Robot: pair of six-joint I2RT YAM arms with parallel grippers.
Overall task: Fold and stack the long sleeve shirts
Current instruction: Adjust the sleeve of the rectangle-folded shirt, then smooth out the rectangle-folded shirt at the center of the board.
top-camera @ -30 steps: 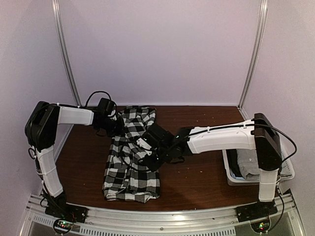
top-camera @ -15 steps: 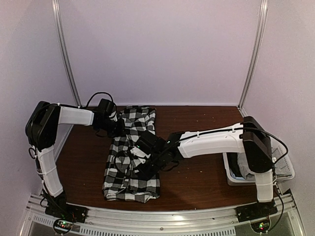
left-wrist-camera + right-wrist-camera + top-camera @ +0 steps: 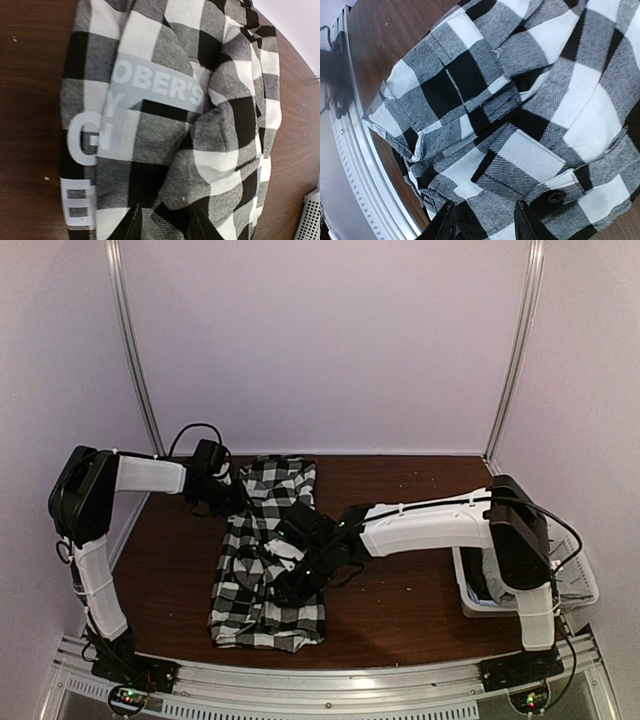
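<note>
The black-and-white checked shirt [image 3: 265,570] lies lengthwise on the brown table, partly folded. My left gripper [image 3: 228,498] is at its far left edge; in the left wrist view its jaws [image 3: 167,227] stand narrow with a bunch of checked cloth [image 3: 165,125] between them. My right gripper [image 3: 292,580] is over the shirt's middle; in the right wrist view its jaws [image 3: 485,225] stand apart over checked cloth [image 3: 520,115], with both fingertips in sight. The grey shirt [image 3: 508,575] lies in the basket at the right.
A white lattice basket [image 3: 470,602] stands at the table's right edge. A metal rail [image 3: 320,680] runs along the near edge. Grey walls and upright posts close the back and the sides. Bare brown tabletop [image 3: 410,600] lies between shirt and basket.
My right gripper has moved left and toward the near edge across the checked shirt. My left gripper has stayed at the shirt's far left edge.
</note>
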